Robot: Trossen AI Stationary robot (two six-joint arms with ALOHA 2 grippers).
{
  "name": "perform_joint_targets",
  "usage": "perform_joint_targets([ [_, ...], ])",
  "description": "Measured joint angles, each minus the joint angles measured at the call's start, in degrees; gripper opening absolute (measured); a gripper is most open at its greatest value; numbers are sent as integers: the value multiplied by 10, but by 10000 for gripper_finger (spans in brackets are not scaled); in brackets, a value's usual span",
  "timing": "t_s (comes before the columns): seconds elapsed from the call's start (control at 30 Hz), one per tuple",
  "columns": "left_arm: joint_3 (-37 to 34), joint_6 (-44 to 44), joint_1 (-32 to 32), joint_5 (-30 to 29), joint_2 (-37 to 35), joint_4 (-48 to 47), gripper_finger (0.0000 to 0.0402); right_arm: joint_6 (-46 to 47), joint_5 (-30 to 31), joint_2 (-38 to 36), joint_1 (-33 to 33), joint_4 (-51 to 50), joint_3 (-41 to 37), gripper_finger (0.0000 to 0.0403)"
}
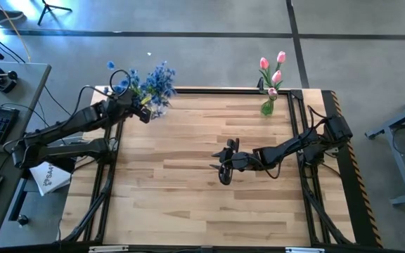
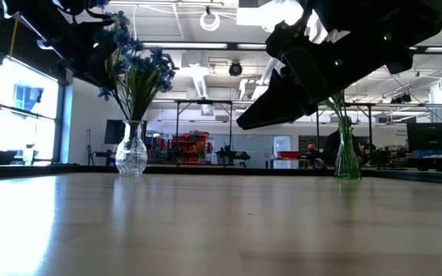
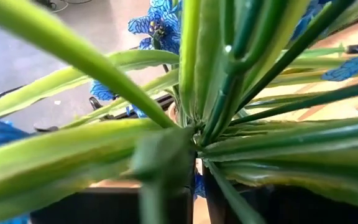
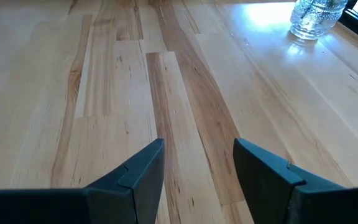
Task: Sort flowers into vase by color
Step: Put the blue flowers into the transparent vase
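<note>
The pale wood-plank surface [image 1: 188, 169] fills the middle of the high view, and nothing lies loose on its planks. No stems look left to sort, so I judge the task near its end.

The left arm reaches to the upper left of the high view, its left pincer [image 1: 143, 112] at the bunch of blue-blossomed artificial flowers [image 1: 153, 83]. These stand in a clear cut-glass vase [image 2: 131, 153] at the surface's far left corner. The pincer is closed; its wrist view is crowded with green stems and leaves [image 3: 197, 124] right in front of it, which suggests it is pinched on or among them, probably to seat a stem in the bunch. Whether a stem actually sits between the fingers is hidden by the foliage.

The right arm stretches to the middle of the high view. Its right pincer [image 1: 223, 163] hangs over bare planks, fingers [image 4: 142, 177] partly open and holding nothing. It seems to be waiting clear of the other arm's work.

The pink tulip-headed artificial flowers [image 1: 273, 70] stand at the upper right of the high view in a slim green-tinted glass vase [image 2: 347, 157], well apart from the blue bunch, so the colours are kept separate.

In the low view the right arm's dark bulk cuts off the tulip heads, and the left arm is only a dark shape in the upper left corner.
</note>
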Motion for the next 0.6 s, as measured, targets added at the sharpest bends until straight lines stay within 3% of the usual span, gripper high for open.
perform_joint_targets([
  [0.6, -1, -1, 1, 9, 32, 41, 3, 11, 0, 0, 0, 0, 0, 188],
])
